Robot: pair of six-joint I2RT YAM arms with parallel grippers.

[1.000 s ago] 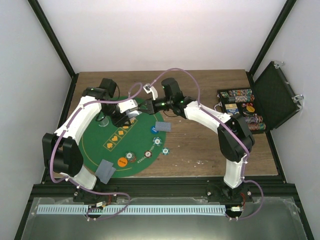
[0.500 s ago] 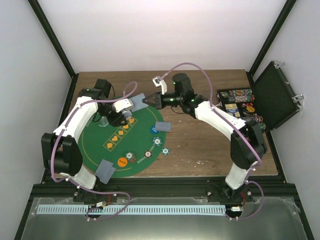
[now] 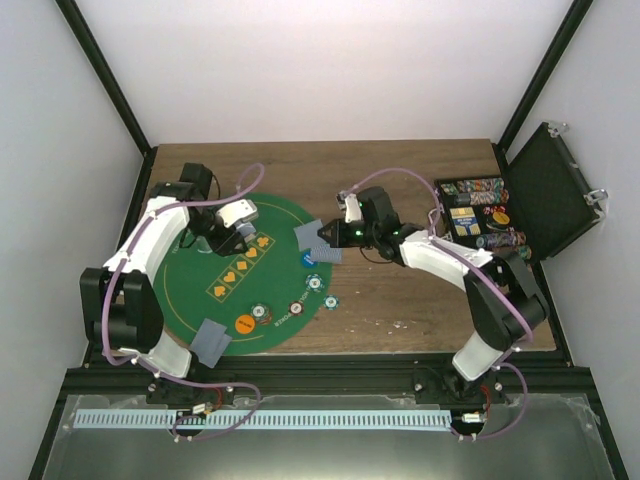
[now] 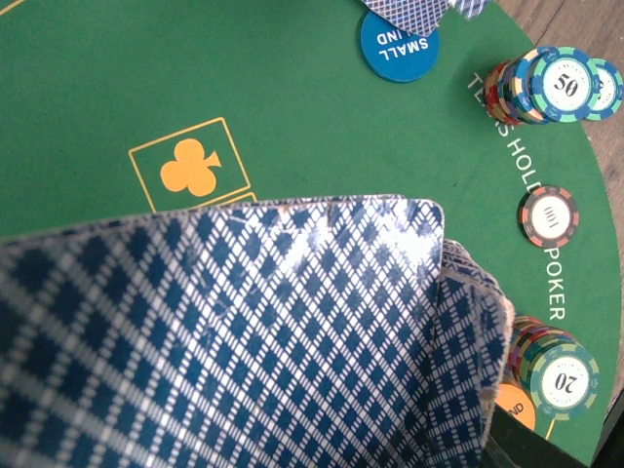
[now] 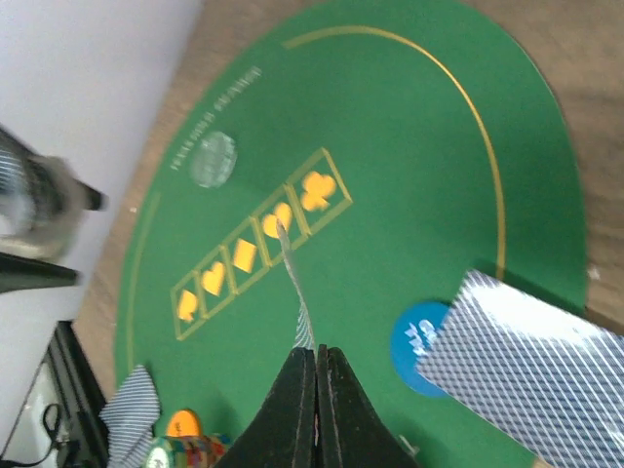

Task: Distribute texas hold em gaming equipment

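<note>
In the last 1 second the 2 arms had parted. The right gripper (image 3: 320,238), which had met the left gripper (image 3: 243,214) over the far rim of the green oval felt mat (image 3: 195,290), had swung to the mat's right edge, its fingers (image 5: 292,400) closed on 1 blue-backed card (image 5: 295,292) seen edge-on. The left fingers were hidden behind the deck of blue diamond-backed playing cards (image 4: 224,331), but it hung above the felt, so they evidently clamped it. This looked like a deal in progress, the card probably bound for the dealt cards (image 5: 526,336) overlapping the blue round "SMALL" chip (image 4: 399,44). The rim ran just beyond them, a stack of poker chips (image 4: 541,86) stood near, and open felt lay toward the centre.
</note>
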